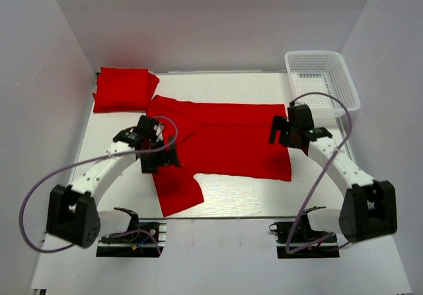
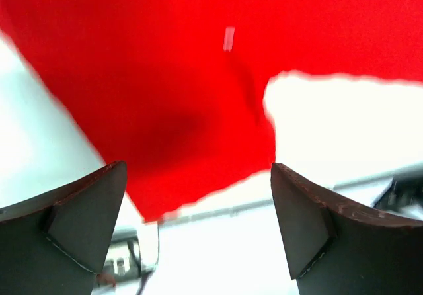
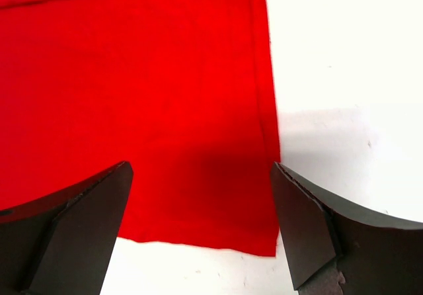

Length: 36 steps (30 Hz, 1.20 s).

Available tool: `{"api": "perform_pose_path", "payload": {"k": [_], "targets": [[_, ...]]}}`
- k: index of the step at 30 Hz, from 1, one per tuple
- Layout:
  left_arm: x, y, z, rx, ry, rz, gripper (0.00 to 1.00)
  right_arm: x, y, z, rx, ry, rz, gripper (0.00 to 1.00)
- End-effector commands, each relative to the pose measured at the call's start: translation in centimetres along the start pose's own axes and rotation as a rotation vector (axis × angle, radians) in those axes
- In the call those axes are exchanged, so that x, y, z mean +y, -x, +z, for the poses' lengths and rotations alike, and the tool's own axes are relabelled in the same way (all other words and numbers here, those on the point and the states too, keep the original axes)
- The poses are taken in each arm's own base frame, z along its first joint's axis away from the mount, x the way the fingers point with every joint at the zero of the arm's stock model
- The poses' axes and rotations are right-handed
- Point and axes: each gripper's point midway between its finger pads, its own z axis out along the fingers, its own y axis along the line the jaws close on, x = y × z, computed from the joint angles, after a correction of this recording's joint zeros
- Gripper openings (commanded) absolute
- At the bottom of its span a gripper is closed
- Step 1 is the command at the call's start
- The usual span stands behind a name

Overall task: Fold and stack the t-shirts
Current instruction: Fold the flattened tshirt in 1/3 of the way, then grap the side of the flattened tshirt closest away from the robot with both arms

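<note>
White tbl (image 1: 244, 196) w/ red t-shirt (image 1: 225, 139), tag (image 2: 229, 38) too blurry to read.

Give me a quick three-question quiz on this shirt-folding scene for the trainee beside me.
1. True or false: the white basket stands at the far right.
2. Where is the folded t-shirt? A) far left B) in the basket C) at the near edge
3. Fill in: the left end effector and right end effector, both above the spread t-shirt, have jaws ____.
Key: 1 true; 2 A; 3 open.
</note>
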Motion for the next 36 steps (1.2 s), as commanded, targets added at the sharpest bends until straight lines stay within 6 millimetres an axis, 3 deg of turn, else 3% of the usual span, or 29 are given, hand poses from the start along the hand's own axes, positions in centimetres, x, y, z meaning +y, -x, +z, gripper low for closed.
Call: {"api": "perform_pose_path", "payload": {"k": [1,3,6,8,15,26,36], "targets": [[1.1,-5.8,-2.6,0.110,0.033,-0.070,1.00,-1.2,-0.8,-0.9,-0.046,-0.039,0.043,0.90],[2.5,-9.0,-2.5,0.187,0.080,-0.112,1.00,-1.5,-1.6,-1.3,-0.049,-0.039,0.058,0.90],[3.6,-11.9,-2.3,0.250,0.115,-0.116,1.00,-1.9,-2.7,-1.4,-0.044,-0.042,0.065,0.90],[5.0,-12.4,-2.5,0.252,0.198,-0.113,1.00,-2.1,-3.3,-1.3,-0.034,-0.045,0.069,0.90],[5.4,-13.7,-0.8,0.316,0.238,-0.094,0.97,-2.5,-3.0,-1.7,-0.047,-0.065,0.075,0.90],[2.1,-12.3,3.1,0.255,0.140,-0.047,0.83,-2.4,-2.8,-0.8,-0.027,-0.078,0.081,0.90],[4.0,-14.4,2.7,0.314,0.279,-0.025,0.76,-2.9,-3.0,-0.7,-0.021,-0.106,0.077,0.90]]}}
